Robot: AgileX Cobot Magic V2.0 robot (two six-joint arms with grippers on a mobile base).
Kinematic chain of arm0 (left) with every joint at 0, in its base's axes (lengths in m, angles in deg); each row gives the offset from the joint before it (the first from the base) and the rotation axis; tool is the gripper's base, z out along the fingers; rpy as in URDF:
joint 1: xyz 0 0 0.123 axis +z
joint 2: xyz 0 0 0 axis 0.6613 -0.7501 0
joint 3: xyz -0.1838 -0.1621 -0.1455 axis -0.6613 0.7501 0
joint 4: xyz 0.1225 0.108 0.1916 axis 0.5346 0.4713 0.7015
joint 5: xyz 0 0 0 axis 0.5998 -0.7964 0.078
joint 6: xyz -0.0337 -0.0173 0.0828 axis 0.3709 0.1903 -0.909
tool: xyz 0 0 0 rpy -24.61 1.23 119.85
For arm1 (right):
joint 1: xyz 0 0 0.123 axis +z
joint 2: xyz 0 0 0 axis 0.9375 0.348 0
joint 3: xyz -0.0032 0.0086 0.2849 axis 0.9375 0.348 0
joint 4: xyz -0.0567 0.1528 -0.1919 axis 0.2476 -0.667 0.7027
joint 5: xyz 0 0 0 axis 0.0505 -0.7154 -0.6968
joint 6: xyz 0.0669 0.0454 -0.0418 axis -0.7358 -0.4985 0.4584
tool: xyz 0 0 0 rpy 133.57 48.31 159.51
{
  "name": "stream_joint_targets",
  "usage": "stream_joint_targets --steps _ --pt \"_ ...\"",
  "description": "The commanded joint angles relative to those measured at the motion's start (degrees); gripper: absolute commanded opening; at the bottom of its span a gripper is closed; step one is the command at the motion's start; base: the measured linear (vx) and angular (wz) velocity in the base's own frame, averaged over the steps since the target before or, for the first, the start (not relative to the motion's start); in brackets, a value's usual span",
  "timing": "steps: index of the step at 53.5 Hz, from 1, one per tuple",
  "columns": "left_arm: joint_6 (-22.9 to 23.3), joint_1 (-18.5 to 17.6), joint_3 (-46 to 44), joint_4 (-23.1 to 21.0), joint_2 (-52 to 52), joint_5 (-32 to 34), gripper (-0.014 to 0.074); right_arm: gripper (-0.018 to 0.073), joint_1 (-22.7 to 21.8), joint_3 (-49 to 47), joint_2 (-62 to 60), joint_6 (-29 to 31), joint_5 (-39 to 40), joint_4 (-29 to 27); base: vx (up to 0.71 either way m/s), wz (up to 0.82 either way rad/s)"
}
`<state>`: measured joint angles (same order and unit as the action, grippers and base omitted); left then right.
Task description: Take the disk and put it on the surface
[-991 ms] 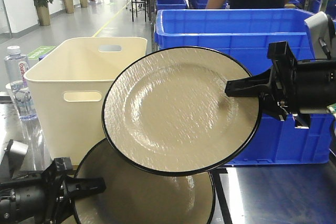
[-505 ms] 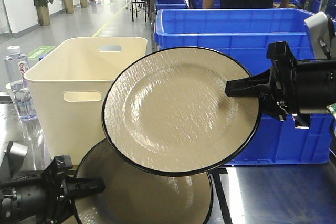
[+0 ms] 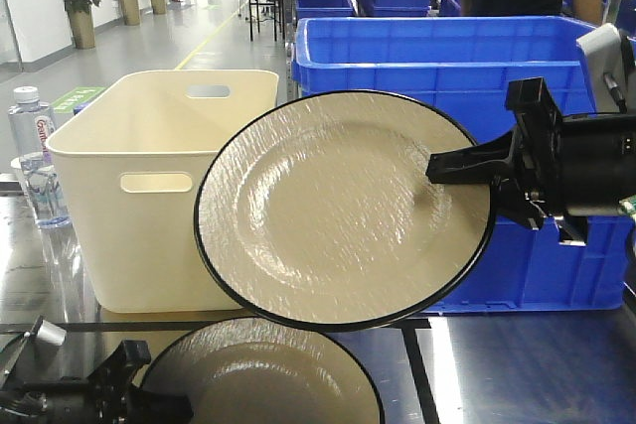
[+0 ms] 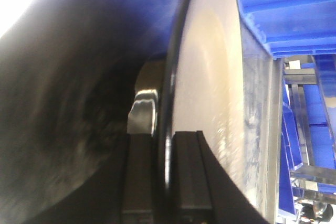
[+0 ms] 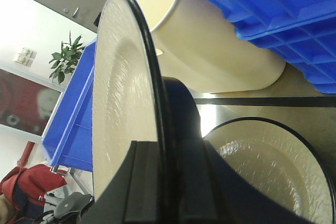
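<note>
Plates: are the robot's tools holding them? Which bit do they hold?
Yes, both. The right tool pinches the raised plate by its black rim at the right edge. The left tool pinches the lower plate by its rim at the left edge.

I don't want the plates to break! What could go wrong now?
The right gripper pinches the upper disk only by its rim, up in the air; it might slip and drop onto the lower disk beneath. The left gripper holds that one by its edge too, close to the surface; released tilted, it could bang down.
</note>
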<state>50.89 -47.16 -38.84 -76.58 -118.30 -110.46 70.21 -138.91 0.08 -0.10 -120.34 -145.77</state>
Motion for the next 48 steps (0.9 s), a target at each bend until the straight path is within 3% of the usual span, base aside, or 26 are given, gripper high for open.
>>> stream_joint_targets --steps 1,8,22,28,40,48 --pt "0.6 -0.2 -1.1 2.0 1.9 -2.7 0.0050 -0.0008 0.0 -2.3 -2.1 -0.2 2.4 -6.9 0.00 0.00" --pt "0.6 -0.2 -1.1 6.0 2.0 -2.8 0.0157 -0.0008 0.0 -2.3 -2.1 -0.2 2.4 -6.8 0.00 0.00" --pt "0.3 0.0 -1.2 7.9 3.4 -3.9 0.0503 -0.0008 0.0 -2.3 -2.1 -2.0 2.4 -4.2 0.00 0.00" --pt "0.3 0.0 -1.2 8.7 5.9 -3.7 0.0601 -0.0008 0.0 -2.3 -2.1 -4.7 2.4 -1.5 0.00 0.00" --pt "0.3 3.6 -1.2 8.7 14.6 -2.9 0.0627 -0.0008 1.0 -2.2 -2.1 -13.4 3.2 6.8 0.00 0.00" --pt "0.3 7.0 -1.2 8.7 21.4 -0.9 0.0610 -0.0008 7.6 -2.2 -1.1 -16.3 7.2 15.0 0.00 0.00"
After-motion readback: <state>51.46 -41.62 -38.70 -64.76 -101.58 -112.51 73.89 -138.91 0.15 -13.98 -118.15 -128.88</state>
